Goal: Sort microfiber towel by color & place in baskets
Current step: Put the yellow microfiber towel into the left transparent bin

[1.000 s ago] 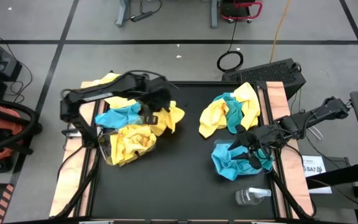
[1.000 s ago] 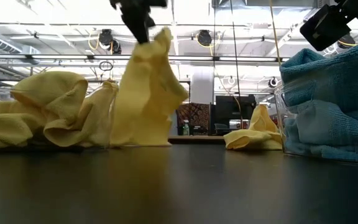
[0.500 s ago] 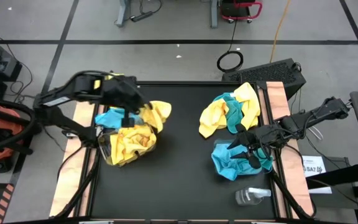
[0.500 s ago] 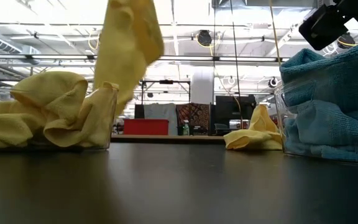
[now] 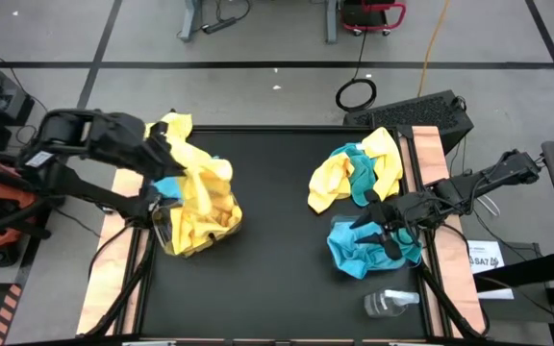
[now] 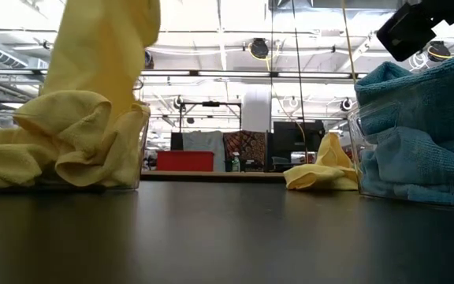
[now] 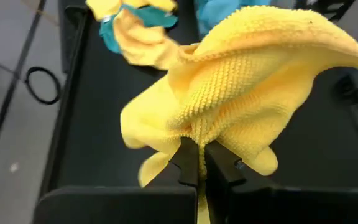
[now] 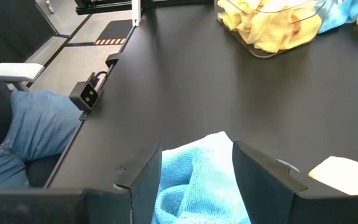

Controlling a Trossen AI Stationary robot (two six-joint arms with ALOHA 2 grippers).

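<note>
My left gripper is shut on a bright yellow towel above the left clear basket, which holds several yellow towels. The held towel also shows in the low view and in the left wrist view. My right gripper is open over the right basket, its fingers standing on either side of the top turquoise towel. A mixed yellow and turquoise pile lies on the table's far right part. My left gripper pinches the yellow towel between its two shut fingers at a bunched fold; how many layers cannot be told. The towel is lifted clear of the table and hangs below the fingers, its lower part draping over the yellow towels in the left basket.
A turquoise towel and a yellow one lie beside the left basket at the table's left edge. A small clear bottle lies near the near right corner. A person's jeans-clad leg shows beyond the table edge.
My left gripper has moved up and toward the table's left edge, staying shut on the yellow towel. The towel has been lifted off the table's middle and carried leftward, and now hangs over the left basket.
</note>
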